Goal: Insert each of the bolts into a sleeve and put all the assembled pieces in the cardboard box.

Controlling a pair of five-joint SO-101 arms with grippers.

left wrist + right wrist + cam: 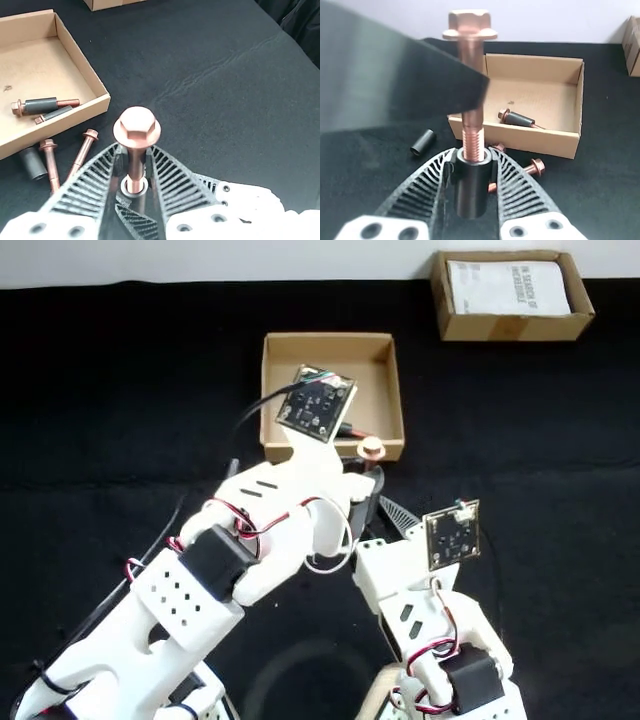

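Right gripper (pixel 471 154) is clamped tight on a sleeve (pixel 470 192), holding it upright. Left gripper (pixel 135 150) is pinching the bolt (pixel 136 131) by its shank, with the threaded end poking down into that sleeve. Just past the fingers there are two loose bolts (pixel 49 162) and a spare sleeve (pixel 31 163) on the table. Beyond those is the box (pixel 45 65), with two assembled pieces (pixel 40 106) inside. Way further out, a second box (pixel 510 328) holds a printed sheet (pixel 505 285), print too small to read.

Shiny coppery metal bolt (pixel 470 50), matt black sleeve (pixel 471 190), dull brown cardboard box (pixel 520 140), black table cloth (pixel 225 75)
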